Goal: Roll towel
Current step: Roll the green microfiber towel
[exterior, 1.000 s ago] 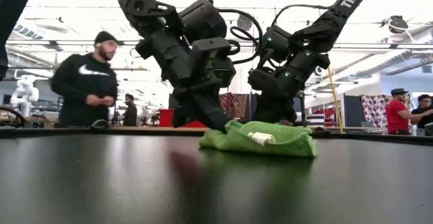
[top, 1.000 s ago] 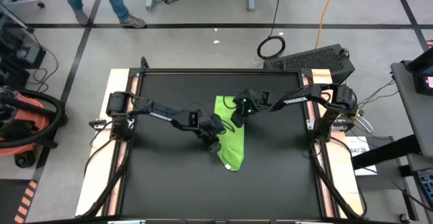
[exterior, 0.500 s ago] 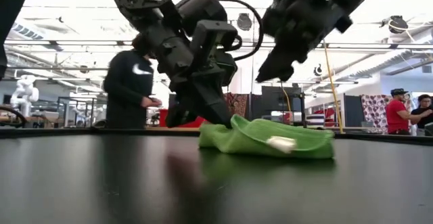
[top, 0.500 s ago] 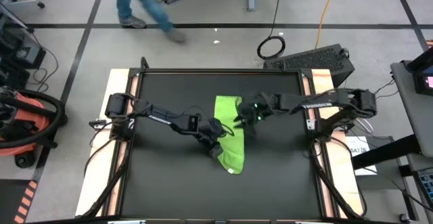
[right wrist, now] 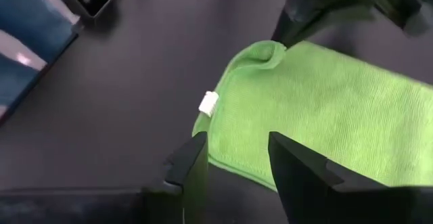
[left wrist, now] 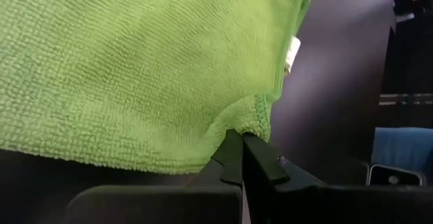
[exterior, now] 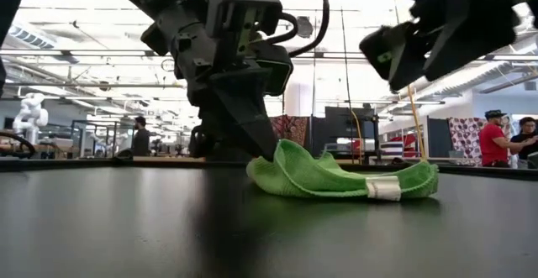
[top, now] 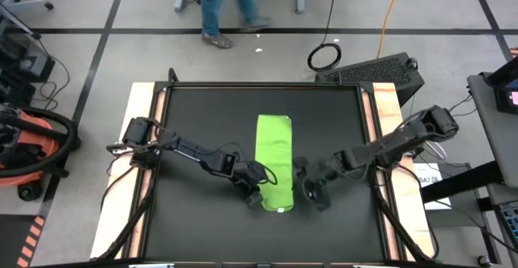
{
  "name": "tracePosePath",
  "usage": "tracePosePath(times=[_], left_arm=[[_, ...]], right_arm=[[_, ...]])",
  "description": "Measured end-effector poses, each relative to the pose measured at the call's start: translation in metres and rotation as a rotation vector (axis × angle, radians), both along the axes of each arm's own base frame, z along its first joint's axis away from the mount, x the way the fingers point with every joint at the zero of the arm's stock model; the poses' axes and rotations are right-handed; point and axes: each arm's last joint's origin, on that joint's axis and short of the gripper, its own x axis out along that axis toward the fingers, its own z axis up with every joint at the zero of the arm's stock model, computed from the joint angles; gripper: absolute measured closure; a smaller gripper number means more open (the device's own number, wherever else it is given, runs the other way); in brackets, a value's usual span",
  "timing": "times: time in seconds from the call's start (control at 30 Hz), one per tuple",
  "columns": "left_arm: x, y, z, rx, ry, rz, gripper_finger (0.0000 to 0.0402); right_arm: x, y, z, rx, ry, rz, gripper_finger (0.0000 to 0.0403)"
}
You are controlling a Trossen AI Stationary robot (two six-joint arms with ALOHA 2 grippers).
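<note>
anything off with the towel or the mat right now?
Nothing damaged or spilled. The towel lies as a folded strip on the mat; one near corner is lifted, pinched in the shut left claw. The open right claw hovers beside it.

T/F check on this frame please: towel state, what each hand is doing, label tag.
1. The left hand is shut on a corner of the towel. True.
2. The right hand grips the towel. False: it is open, above the mat beside the towel's near end.
3. The towel is rolled into a tight cylinder. False: it lies as a long folded strip.
4. A small white tag shows at the towel's near end. True.
</note>
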Motion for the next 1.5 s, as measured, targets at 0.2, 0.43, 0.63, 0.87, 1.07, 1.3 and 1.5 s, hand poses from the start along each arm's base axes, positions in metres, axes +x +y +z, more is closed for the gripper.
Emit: tracePosePath(times=[0.2,0.43,0.63,0.87,1.07,1.3,1.5], left_arm=[[-0.003,-0.011,0.0,0.019,-0.015,-0.062,0.0397],[-0.01,-0.031,-0.001,0.07,-0.05,-0.223,0.0317],[-0.018,-0.045,-0.004,0.21,-0.076,-0.332,0.0217],[-0.021,-0.05,-0.006,0.432,-0.131,-0.417,0.0128],[-0.027,-0.061,-0.005,0.622,-0.117,-0.453,0.0113],[-0.028,-0.073,0.001,0.551,-0.084,-0.413,0.0112],[-0.035,-0.07,0.015,0.4,0.022,-0.269,0.0112]], right_arm=[[-0.001,0.024,-0.001,-0.091,-0.095,0.018,0.0223],[0.003,0.037,-0.029,-0.113,-0.001,-0.027,0.0149],[0.001,0.049,-0.035,-0.123,-0.009,0.023,0.0157],[-0.001,0.057,-0.043,-0.171,-0.005,0.048,0.0188],[0.006,0.064,-0.054,-0.19,-0.033,0.024,0.0192],[0.013,0.068,-0.054,-0.18,-0.066,-0.008,0.0193],[0.012,0.068,-0.053,-0.174,-0.067,-0.017,0.0193]])
